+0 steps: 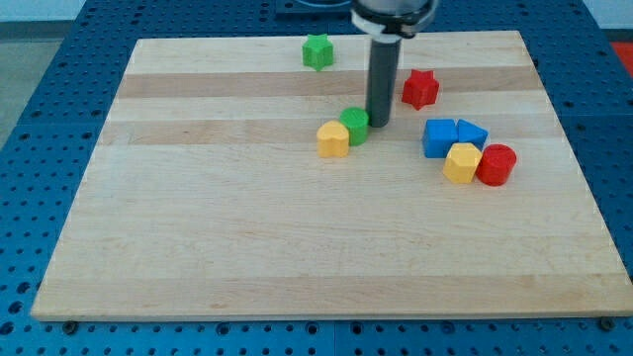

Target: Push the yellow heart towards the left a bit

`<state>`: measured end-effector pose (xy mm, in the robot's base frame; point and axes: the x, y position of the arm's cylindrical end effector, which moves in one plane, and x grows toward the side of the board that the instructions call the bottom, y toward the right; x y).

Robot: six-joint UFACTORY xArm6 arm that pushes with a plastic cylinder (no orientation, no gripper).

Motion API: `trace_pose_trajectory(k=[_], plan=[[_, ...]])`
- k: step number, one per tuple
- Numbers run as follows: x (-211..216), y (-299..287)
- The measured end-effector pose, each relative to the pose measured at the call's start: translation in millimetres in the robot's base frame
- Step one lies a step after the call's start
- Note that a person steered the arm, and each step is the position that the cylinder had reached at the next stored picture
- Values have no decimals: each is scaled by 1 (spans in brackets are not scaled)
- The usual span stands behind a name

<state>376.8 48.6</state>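
The yellow heart (333,139) lies near the middle of the wooden board (247,247), a little toward the view's top. A green block (355,125) touches it on its upper right. My tip (379,124) stands just right of the green block, touching or nearly touching it, and up and right of the yellow heart. The rod rises straight up from there to the view's top.
A green star (316,51) sits near the top edge. A red star (419,88) lies right of the rod. At the right is a cluster: two blue blocks (439,137) (471,133), a yellow hexagon (462,162) and a red cylinder (496,164).
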Motion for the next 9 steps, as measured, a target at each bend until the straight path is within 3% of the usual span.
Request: trace_pose_trajectory(k=[1,5,7,9], plan=[[13,-34],[90,-76],[90,-144],[110,-132]])
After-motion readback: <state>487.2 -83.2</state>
